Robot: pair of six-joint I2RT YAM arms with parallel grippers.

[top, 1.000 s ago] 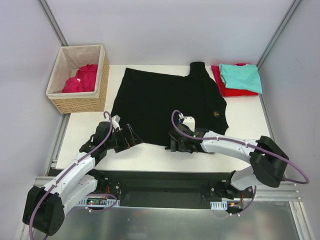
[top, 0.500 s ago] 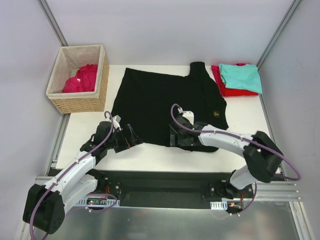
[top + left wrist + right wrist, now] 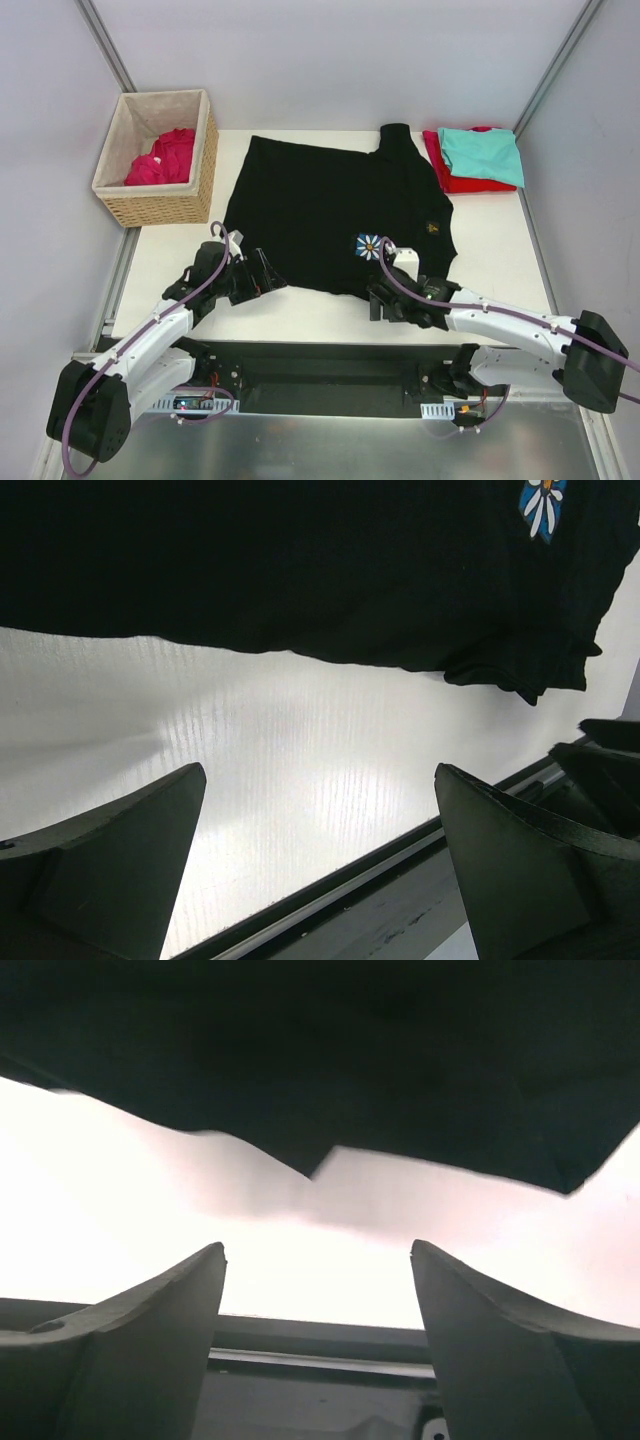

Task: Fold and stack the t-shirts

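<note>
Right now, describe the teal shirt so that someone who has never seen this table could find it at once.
Start at the white table and look past the big black t-shirt spread across its middle, to the far right corner. There a folded teal t-shirt lies on top of a folded red t-shirt. It is the only teal cloth in view and the top piece of that small stack.

Your overhead view is evenly lit and sharp, shadows soft. In your right wrist view the table (image 3: 330,1240) blows out to white glare and the black t-shirt (image 3: 350,1060) loses all detail.
</note>
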